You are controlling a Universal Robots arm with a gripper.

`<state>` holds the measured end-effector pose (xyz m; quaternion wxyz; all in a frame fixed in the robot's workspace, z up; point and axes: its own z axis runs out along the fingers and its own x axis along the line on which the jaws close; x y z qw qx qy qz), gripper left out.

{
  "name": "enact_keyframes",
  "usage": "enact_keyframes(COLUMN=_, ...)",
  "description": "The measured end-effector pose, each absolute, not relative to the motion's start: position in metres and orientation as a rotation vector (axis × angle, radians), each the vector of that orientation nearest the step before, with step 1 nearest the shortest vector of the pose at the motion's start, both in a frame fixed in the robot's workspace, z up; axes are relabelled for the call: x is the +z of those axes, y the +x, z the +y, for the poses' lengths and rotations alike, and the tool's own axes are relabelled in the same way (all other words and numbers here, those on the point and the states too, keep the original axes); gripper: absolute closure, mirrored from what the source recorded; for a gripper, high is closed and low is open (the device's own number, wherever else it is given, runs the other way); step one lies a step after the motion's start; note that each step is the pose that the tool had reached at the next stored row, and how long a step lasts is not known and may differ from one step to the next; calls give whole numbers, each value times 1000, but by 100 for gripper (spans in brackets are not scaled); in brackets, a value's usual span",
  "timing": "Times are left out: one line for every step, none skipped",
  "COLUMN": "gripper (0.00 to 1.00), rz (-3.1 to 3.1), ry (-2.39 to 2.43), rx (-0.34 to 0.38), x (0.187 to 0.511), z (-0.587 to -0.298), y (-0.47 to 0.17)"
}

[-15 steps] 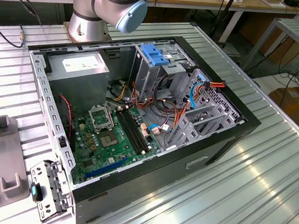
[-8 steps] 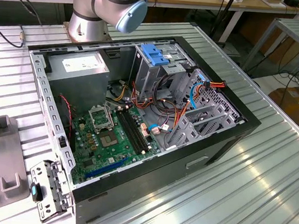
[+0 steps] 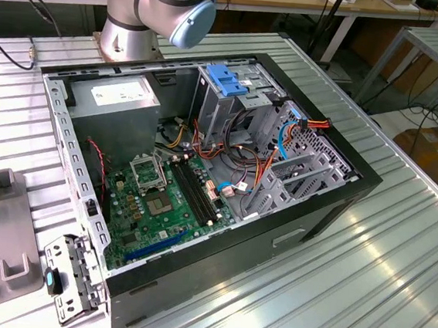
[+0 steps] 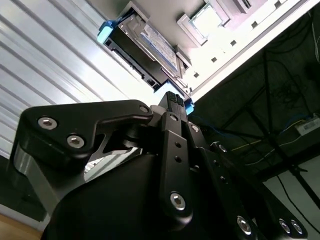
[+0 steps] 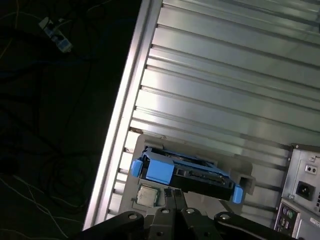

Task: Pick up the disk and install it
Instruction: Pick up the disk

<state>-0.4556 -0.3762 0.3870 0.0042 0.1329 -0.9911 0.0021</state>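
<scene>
Ribbed metal table (image 3: pixel 396 258) fills most of the room I can see, with an open computer case (image 3: pixel 331 210) lying on it, its circuit board (image 3: pixel 157 204) and loose wires showing. At the far side of the case stands the base of the arm (image 3: pixel 161 3). A wide light-blue latch plate (image 3: pixel 227 79) sits on the drive cage at the far side of the case, and a grey block (image 3: pixel 0 224) lies at the exterior view's left.

In both wrist views the disk (image 5: pixel 185 172) (image 4: pixel 142 42) stands on its edge in a grey holder (image 5: pixel 247 172) on the table, close to the table's edge, with dark floor and cables beyond. Its blue side rails frame the dark body. The rear panel of the case (image 5: pixel 302 192) is near it, to one side.

The gripper (image 5: pixel 172 196) (image 4: pixel 172 100) hangs just short of the disk, pointing at it. Its fingers (image 5: pixel 167 200) look drawn together, with no gap to speak of and nothing held between them. Whether the tips touch the disk I cannot tell.
</scene>
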Motion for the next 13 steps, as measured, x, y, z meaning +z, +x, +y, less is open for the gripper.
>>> enact_keyframes(gripper=89, rz=-3103, ry=433, rx=7, x=387, z=-376, y=-456)
enact_keyframes(gripper=89, rz=-3100, ry=454, rx=7, x=387, z=-376, y=-456)
enact_keyframes(gripper=89, rz=-3097, ry=473, rx=7, x=387, z=-376, y=-456)
enact_keyframes(gripper=89, rz=-3095, ry=490, rx=7, x=387, z=-376, y=-456)
enact_keyframes(gripper=89, rz=-3091, ry=512, rx=7, x=387, z=-376, y=-456)
enact_keyframes(gripper=89, rz=-3085, ry=549, rx=7, x=387, z=-376, y=-456)
enact_keyframes(gripper=89, rz=-3083, ry=563, rx=7, x=387, z=-376, y=-456)
enact_keyframes(gripper=89, rz=-3080, ry=578, rx=7, x=387, z=-376, y=-456)
enact_keyframes(gripper=89, rz=-3074, ry=610, rx=7, x=387, z=-376, y=-456)
enact_keyframes(gripper=89, rz=-3065, ry=650, rx=8, x=387, z=-376, y=-456)
enact_keyframes(gripper=89, rz=-3058, ry=684, rx=8, x=387, z=-376, y=-456)
enact_keyframes(gripper=89, rz=-3053, ry=707, rx=8, x=387, z=-376, y=-456)
enact_keyframes(gripper=89, rz=-3046, ry=736, rx=8, x=387, z=-376, y=-456)
